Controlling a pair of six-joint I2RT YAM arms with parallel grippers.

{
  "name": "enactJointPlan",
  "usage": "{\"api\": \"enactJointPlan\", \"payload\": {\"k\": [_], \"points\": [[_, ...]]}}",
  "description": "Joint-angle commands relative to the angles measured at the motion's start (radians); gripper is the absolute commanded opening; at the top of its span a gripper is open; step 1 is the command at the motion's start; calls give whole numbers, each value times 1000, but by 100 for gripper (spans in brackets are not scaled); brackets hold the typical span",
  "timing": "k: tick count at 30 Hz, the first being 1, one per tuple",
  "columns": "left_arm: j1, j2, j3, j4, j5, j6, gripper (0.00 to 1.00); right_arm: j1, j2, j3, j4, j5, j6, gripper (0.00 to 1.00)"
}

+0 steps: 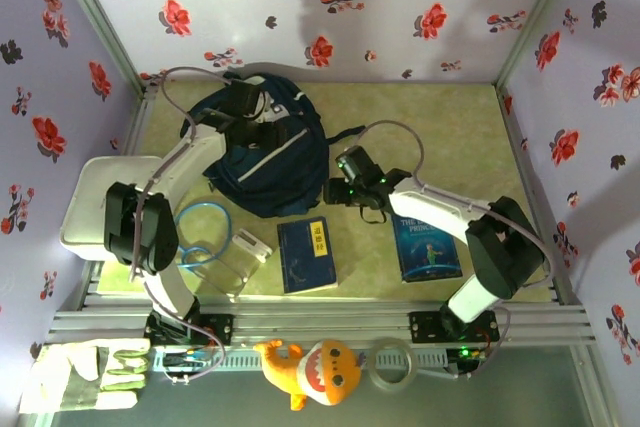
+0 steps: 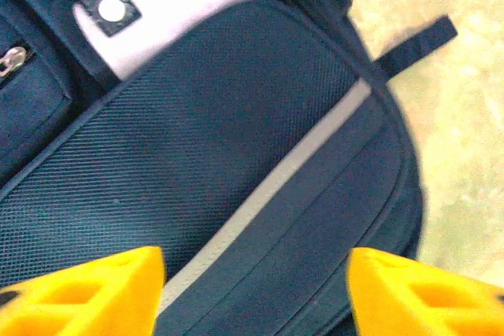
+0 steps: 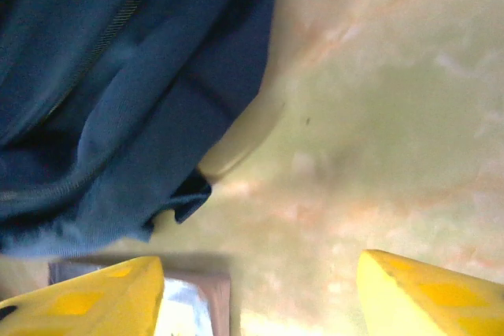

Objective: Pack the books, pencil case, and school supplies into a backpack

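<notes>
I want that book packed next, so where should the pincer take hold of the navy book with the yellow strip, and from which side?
Probably its right long edge, coming in low from the right. The book lies flat and thin on the table, so a straight-down pinch finds nothing. Bare table lies right of it, while a small white thing sits close on its left.

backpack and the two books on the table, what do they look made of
Backpack: matte woven fabric, likely synthetic; a fine ribbed weave shows up close. Navy book and blue book: probably paper or card covers, since they lie thin and flat; their finish is too small to tell.
</notes>
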Motion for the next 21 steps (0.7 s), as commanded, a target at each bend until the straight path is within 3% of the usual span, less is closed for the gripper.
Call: {"api": "enactJointPlan", "payload": {"k": [1, 8, 13, 18, 21], "points": [[15, -65, -22, 49, 20, -14, 72, 61, 3, 19, -112, 86, -15, 71], [69, -110, -89, 105, 20, -58, 89, 182, 126, 108, -220, 123, -50, 76], [87, -139, -131, 131, 8, -64, 100, 209, 214, 183, -284, 117, -47, 77], [92, -150, -137, 135, 7, -43, 100, 212, 263, 205, -313, 112, -36, 78], [92, -151, -138, 129, 6, -29, 100, 205, 302, 227, -383, 188, 22, 79]]}}
